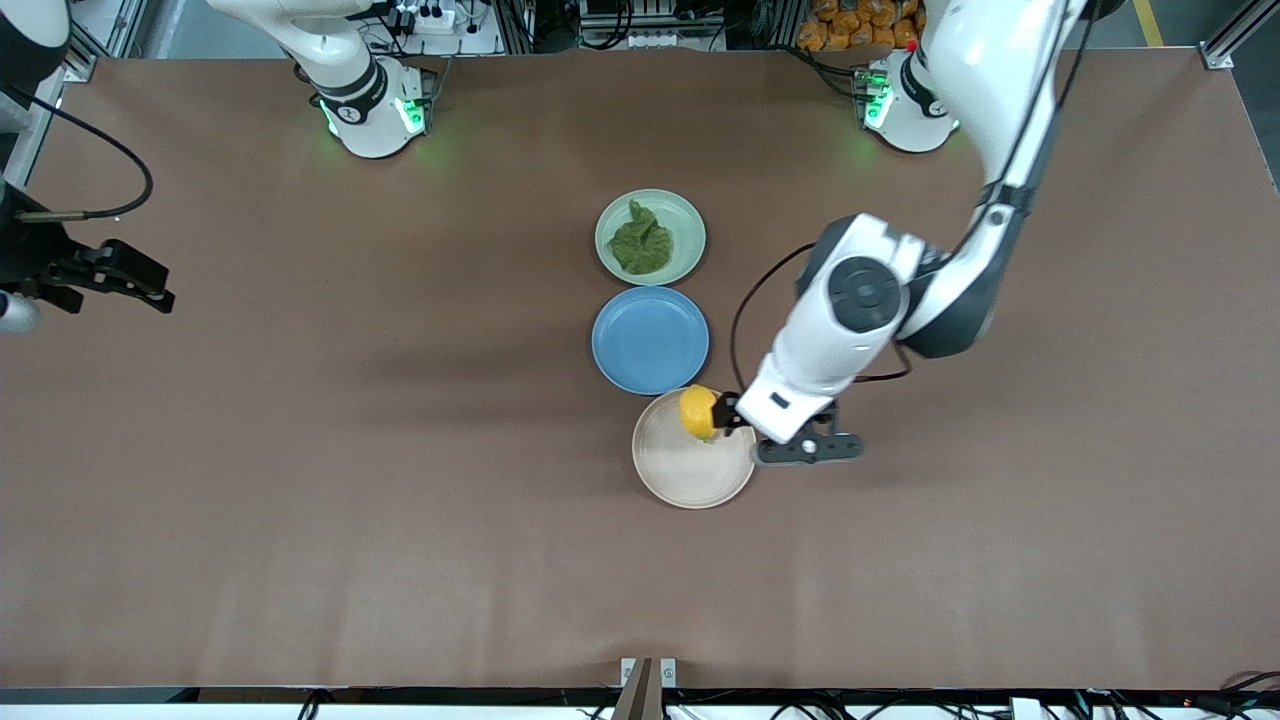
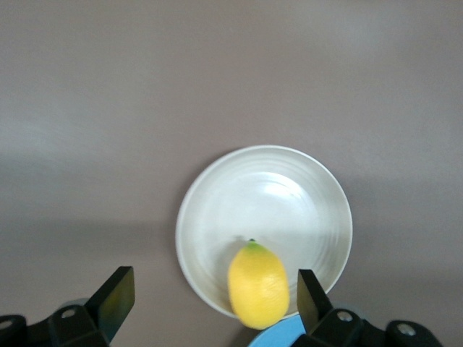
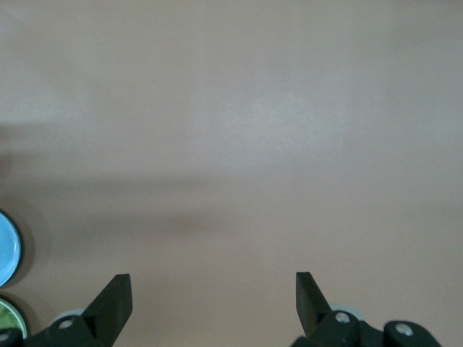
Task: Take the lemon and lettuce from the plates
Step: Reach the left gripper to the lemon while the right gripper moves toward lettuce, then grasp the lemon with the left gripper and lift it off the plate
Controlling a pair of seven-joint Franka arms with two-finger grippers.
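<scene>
Your left claw (image 1: 722, 412) hangs over the edge of the beige plate (image 1: 690, 475), spread wide with the lemon (image 2: 258, 286) lying well below its fingers (image 2: 116, 298), not yet pinched; you have it still high above the fruit, so that closing now would catch nothing. The lemon rests at the plate's rim, on the side toward the blue plate (image 1: 650, 340), green tip pointing to the plate's centre. The lettuce (image 1: 642, 241) lies crumpled on the pale green plate (image 1: 685, 220), farther from the front camera, untouched. Your right claw (image 3: 213, 303) waits wide and holding nothing over bare surface (image 1: 300, 480) at the right arm's end, likely kept out of the way. No brand, label or writing is readable anywhere
</scene>
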